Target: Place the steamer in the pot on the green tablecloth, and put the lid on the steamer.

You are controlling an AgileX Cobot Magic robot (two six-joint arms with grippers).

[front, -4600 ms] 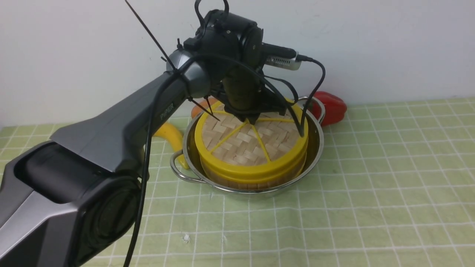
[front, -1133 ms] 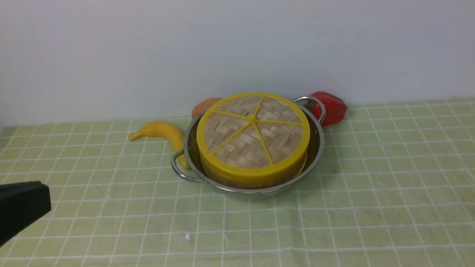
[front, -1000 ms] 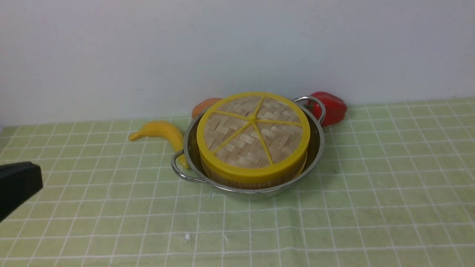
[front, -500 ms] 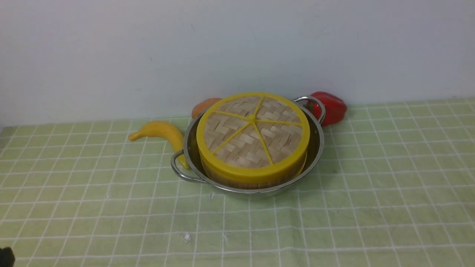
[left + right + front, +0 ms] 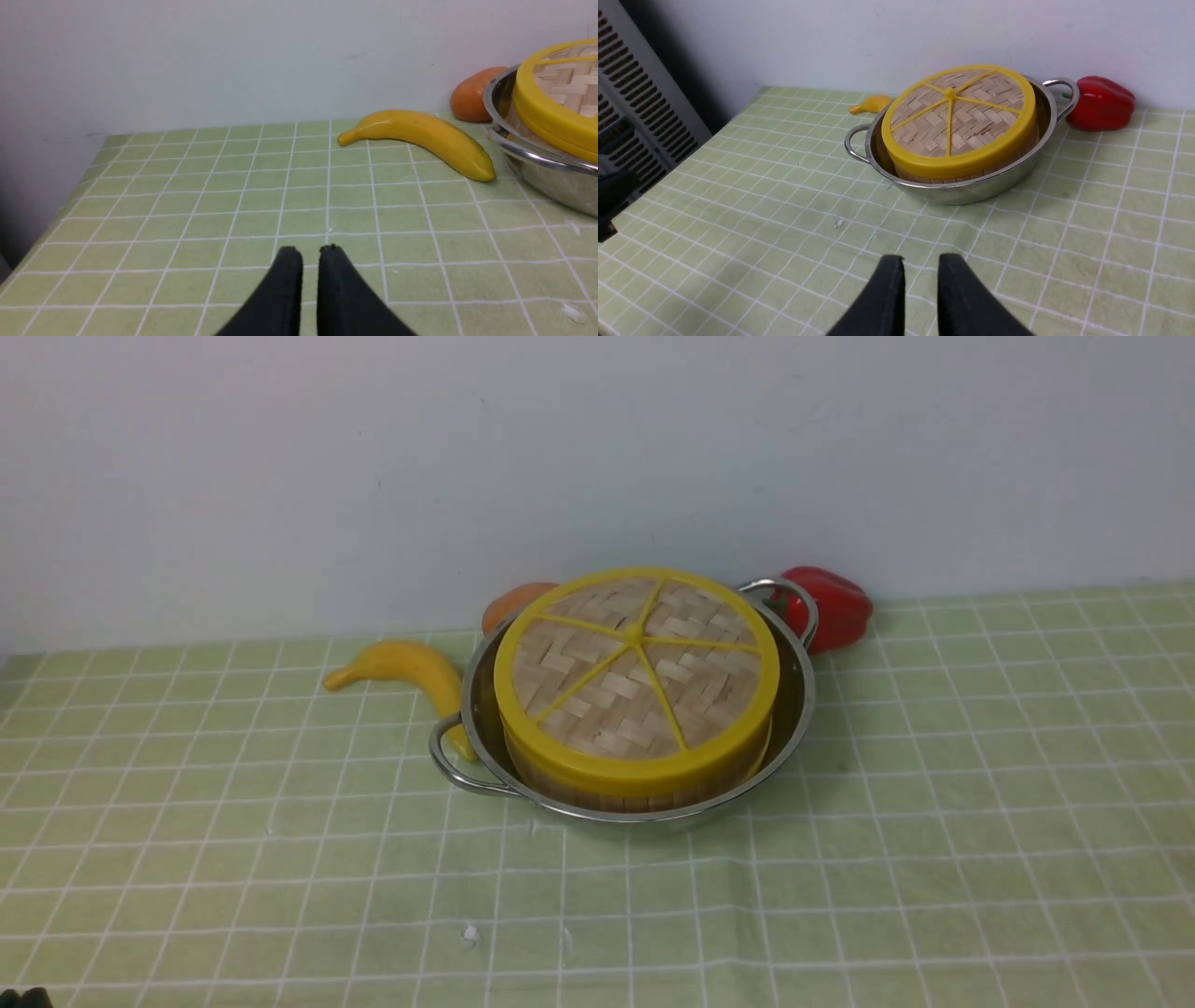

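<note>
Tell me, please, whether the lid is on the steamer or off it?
On. The lid sits flat over the steamer, its yellow rim capping the basket wall inside the pot.

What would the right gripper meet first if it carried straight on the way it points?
Probably the pot: the right gripper points across bare green tablecloth toward its near wall, with the lid above. Depth and height are unclear, so it might touch cloth first.

Left arm off the lid (image 5: 637,672), almost out of front view.

Lid (image 5: 638,672) on steamer (image 5: 644,792) in pot (image 5: 798,709)
</note>
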